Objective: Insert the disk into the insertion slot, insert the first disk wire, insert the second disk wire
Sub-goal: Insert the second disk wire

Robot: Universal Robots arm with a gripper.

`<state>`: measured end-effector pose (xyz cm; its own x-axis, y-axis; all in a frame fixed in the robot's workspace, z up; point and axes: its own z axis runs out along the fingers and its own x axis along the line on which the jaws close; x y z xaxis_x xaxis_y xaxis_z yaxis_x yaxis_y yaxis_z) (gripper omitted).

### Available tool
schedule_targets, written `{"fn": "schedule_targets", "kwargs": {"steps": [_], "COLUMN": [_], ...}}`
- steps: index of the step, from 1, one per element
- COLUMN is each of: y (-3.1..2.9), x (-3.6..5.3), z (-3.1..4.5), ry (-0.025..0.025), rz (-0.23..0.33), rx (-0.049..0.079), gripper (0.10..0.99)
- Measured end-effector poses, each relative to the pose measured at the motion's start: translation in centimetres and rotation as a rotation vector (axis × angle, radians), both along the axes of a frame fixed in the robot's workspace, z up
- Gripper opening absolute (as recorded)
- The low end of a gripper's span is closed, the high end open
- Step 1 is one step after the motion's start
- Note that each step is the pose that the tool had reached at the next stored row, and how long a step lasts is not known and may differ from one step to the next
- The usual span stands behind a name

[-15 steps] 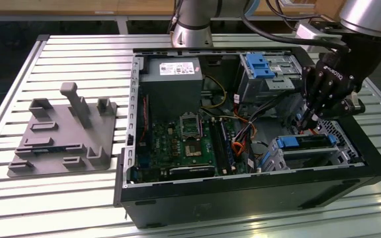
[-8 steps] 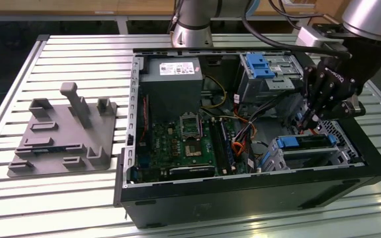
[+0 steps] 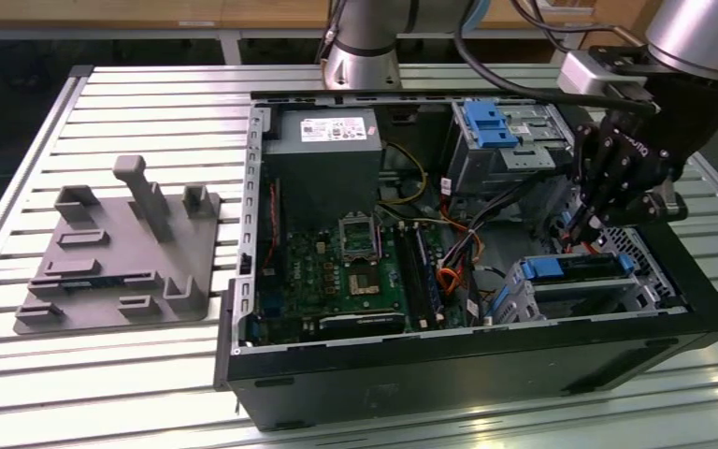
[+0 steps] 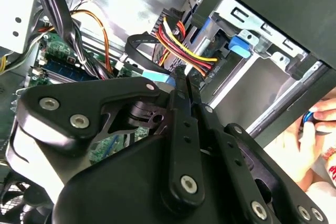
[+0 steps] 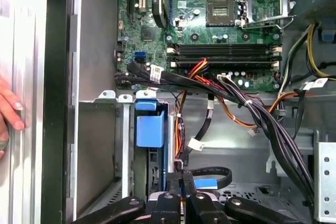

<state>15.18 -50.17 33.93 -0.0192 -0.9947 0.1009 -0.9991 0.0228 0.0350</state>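
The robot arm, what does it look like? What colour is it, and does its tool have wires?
The arm is made of shiny silver-grey tubes with darker joints. Black cables loop along it to a pale grey box near the wrist. The tool is black, built from flat linked bars with round silver screw heads, like a jointed metal claw.

Inside the black computer case point(image 3: 484, 369), a green motherboard point(image 3: 347, 271) carries black memory slots point(image 5: 226, 55), with a grey power supply point(image 3: 322, 164) bearing a white label. The disk point(image 3: 571, 269) shows its bright blue frame in the silver perforated insertion slot point(image 3: 634, 297). A bundle of red, yellow, orange and black wires point(image 4: 184, 45) runs beside a black flat cable point(image 5: 210, 174) with a blue tab. The black gripper point(image 3: 583, 224) hangs over a ribbed silver table point(image 3: 109, 365), where a grey fixture point(image 3: 122, 253) stands.
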Motion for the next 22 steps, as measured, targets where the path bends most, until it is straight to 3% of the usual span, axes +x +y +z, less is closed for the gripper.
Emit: {"fn": "schedule_targets", "kwargs": {"steps": [7,9,11,22], "y": [-0.02,-0.07,-0.24,-1.55], "x": [0.00,-0.03,-0.07,-0.54], "z": [0.00,-0.01,-0.03,-0.03], "ry": [0.0000,-0.0030,-0.0066,-0.0067], "rz": [-0.015,-0.015,-0.015,-0.013], "rx": [0.000,0.000,0.003,0.015], "gripper": [0.141,0.141,0.141,0.141]}}
